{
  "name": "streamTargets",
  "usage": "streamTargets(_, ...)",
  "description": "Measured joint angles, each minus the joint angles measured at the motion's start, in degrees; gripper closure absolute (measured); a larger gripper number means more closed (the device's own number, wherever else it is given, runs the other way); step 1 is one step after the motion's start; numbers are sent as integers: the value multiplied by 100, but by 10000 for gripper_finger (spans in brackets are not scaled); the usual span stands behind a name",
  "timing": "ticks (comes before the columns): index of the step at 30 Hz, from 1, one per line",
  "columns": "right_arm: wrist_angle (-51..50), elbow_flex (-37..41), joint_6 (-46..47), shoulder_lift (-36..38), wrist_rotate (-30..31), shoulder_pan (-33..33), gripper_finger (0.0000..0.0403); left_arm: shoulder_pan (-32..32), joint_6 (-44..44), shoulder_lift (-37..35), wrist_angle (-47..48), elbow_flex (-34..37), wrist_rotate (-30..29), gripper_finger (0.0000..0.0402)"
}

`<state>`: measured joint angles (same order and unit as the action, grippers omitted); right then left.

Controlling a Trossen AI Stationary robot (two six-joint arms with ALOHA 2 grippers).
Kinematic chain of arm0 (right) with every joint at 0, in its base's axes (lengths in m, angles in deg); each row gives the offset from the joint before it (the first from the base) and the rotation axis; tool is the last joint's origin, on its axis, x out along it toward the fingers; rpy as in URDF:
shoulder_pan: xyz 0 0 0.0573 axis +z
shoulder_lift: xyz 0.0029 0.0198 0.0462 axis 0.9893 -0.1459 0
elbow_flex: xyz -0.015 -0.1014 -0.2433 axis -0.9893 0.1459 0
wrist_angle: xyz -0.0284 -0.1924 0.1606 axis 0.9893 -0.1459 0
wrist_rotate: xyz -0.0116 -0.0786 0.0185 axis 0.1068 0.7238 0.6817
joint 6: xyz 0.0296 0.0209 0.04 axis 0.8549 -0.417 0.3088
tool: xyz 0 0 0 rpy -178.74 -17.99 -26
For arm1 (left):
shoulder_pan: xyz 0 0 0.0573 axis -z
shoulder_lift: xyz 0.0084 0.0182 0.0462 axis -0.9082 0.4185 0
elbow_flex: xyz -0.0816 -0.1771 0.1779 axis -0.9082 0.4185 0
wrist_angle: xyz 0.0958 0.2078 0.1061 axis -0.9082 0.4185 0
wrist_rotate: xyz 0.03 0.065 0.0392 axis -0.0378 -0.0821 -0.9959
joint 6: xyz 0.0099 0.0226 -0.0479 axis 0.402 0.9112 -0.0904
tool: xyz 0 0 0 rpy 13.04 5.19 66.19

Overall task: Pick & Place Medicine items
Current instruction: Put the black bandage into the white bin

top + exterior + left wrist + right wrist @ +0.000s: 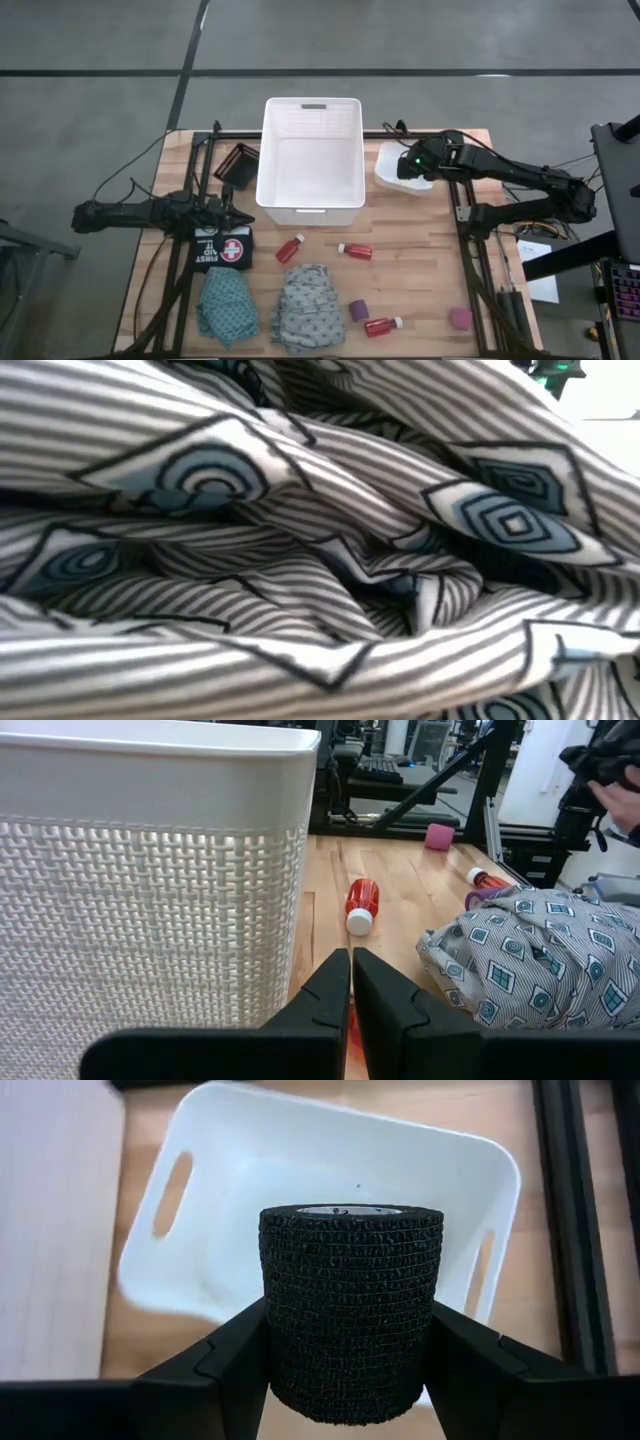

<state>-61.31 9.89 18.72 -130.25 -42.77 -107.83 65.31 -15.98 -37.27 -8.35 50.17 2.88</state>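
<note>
My right gripper (350, 1370) is shut on a black roll (350, 1310) above a small white tray (300, 1190), which stands at the table's far right (392, 172). In the high view the roll is hidden by that gripper (415, 165). My left gripper (351, 990) waits shut next to the big white basket (310, 155), touching nothing. Three red bottles with white caps (290, 248) (355, 250) (383, 325) lie on their sides. A purple roll (358, 311), a pink roll (460, 318), a teal cloth (225, 305) and a grey patterned cloth (308, 308) lie near the front edge. My right gripper pinches the black roll between its two fingers, one on each side of the curved wall (272, 1330). The fingers (215, 1370) slant down from the table's right side. The roll is lifted clear above the small white tray, its curved wall (350, 1210) turned toward the camera.
A black first-aid pouch (222, 248) lies in front of my left gripper, and a small dark tray (238, 165) sits left of the basket. The grey cloth (320, 540) fills the whole low view. Metal frame rails (465, 215) run along both table sides.
</note>
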Motion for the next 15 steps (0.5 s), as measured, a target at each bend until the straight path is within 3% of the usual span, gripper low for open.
streamTargets(7, 392, 439, 37, 0, -55, -329, 183, 0, 0, 0, 0, 0, -1, 381)
streamTargets(15, 1237, 961, 47, 0, -718, -806, 174, 0, 0, 0, 1, -1, -1, 381)
